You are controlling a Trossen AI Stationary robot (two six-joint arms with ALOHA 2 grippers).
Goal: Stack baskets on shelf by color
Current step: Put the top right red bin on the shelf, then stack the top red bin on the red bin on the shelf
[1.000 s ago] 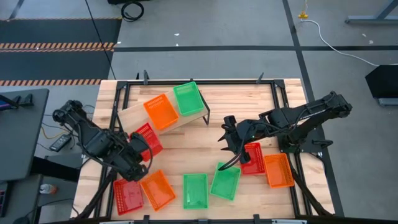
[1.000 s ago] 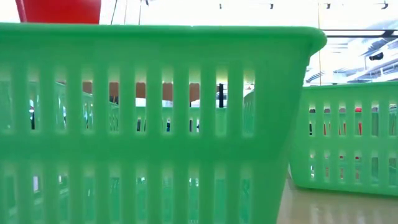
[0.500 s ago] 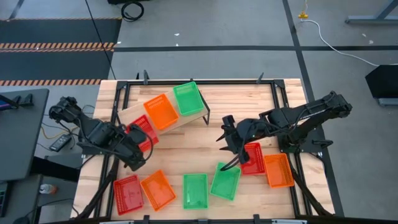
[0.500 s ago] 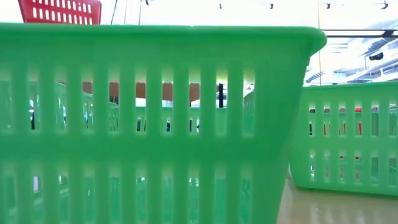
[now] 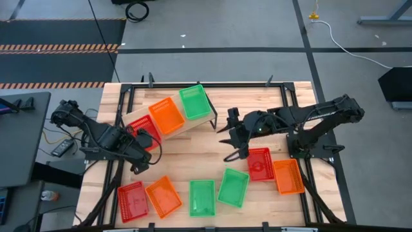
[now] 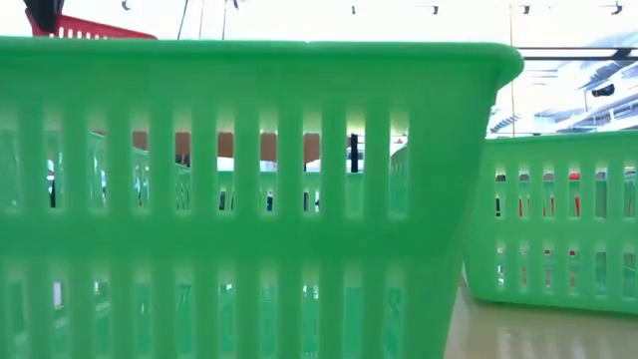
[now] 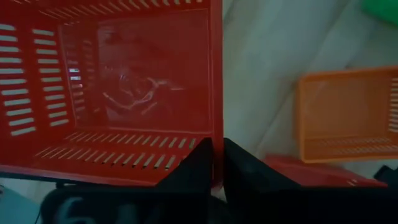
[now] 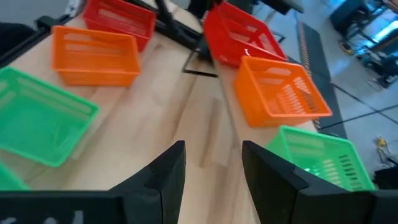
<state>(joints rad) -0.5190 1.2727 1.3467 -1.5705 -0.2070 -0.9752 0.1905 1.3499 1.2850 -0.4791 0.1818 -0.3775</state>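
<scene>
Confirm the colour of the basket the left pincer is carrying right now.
Red. The basket shows best in the left wrist view, with the left pincer shut on its rim.

Left wrist camera: left gripper [image 7: 217, 163] clamped on the wall of a red basket [image 7: 118, 81], one finger on each side. Orange basket [image 7: 348, 115] at 3 o'clock on the pale wood surface [image 7: 273, 56]. Green corner [image 7: 382, 9] at 1 o'clock.
</scene>
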